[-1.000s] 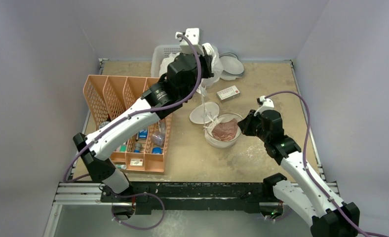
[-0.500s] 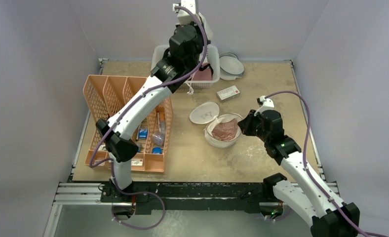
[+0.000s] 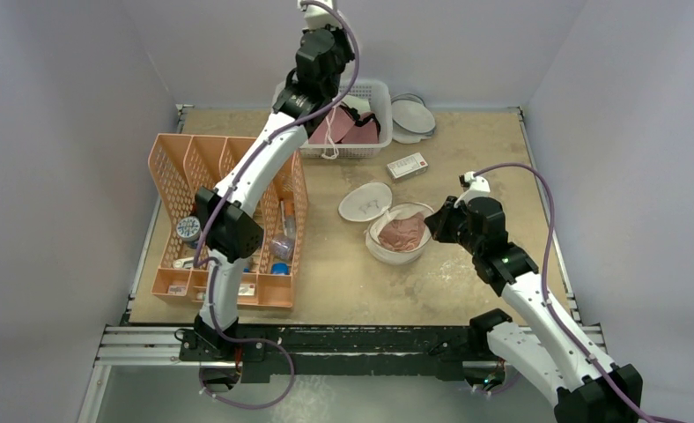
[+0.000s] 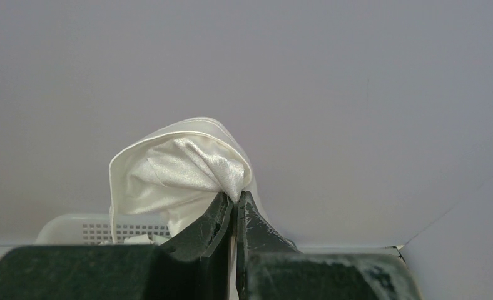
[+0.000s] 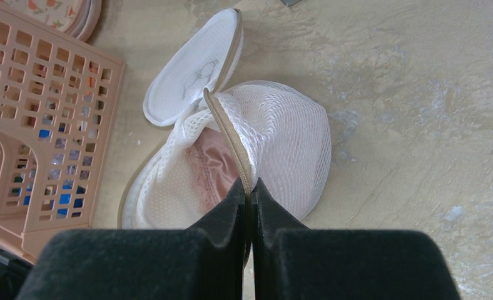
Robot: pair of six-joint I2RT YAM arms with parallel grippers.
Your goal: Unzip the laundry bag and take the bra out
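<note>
Right claw (image 5: 249,187) pinches open laundry bag (image 5: 288,144) at rim, mauve satin cloth inside; left claw (image 4: 234,203) grips bra (image 4: 175,165) above basket (image 4: 75,226)

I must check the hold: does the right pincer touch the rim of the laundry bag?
Touching. The right wrist view shows the right pincer shut on the open rim of the laundry bag, with no gap.

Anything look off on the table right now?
One thing: a rose-coloured satin cloth sits in the open bag, whose rim the right gripper pinches. The left gripper holds the bra above the basket, where a strap hangs over the front rim.
</note>
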